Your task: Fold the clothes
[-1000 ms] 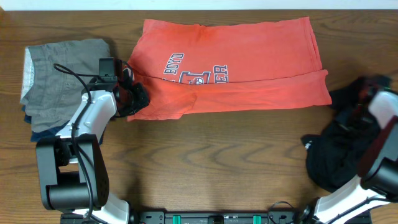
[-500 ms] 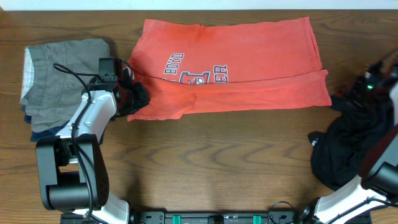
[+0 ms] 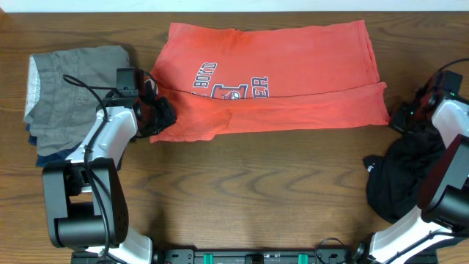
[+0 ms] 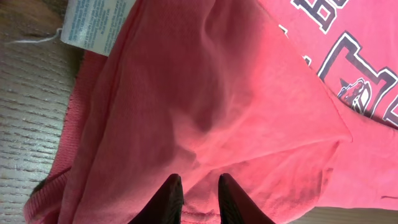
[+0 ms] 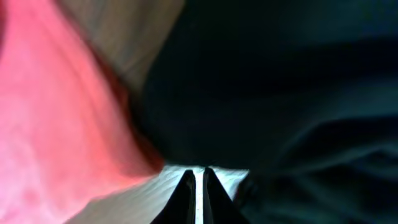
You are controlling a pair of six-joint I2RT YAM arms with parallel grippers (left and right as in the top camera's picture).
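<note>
The coral-red T-shirt [image 3: 293,73] lies spread across the far middle of the table, lettering [image 3: 231,84] up, with its lower part folded over. My left gripper [image 3: 163,114] sits at the shirt's near left corner. In the left wrist view its fingers [image 4: 199,182] are slightly open at a ridge of red fabric [image 4: 205,93]. The black garment [image 3: 399,183] lies crumpled at the right edge. My right gripper [image 3: 405,119] is low between the shirt's right corner and the black heap. Its fingers [image 5: 198,174] are shut over bare table, black cloth [image 5: 261,81] just ahead.
A folded grey garment [image 3: 73,81] with a pale waistband rests at the far left on a navy one [image 3: 47,156]. A white care label [image 4: 93,22] shows at the shirt's hem. Bare wooden table [image 3: 256,191] fills the front.
My right arm has swung away from the black garment and come down near the shirt's right corner, its jaws now shut. The black heap has settled lower. The left arm has not moved.
</note>
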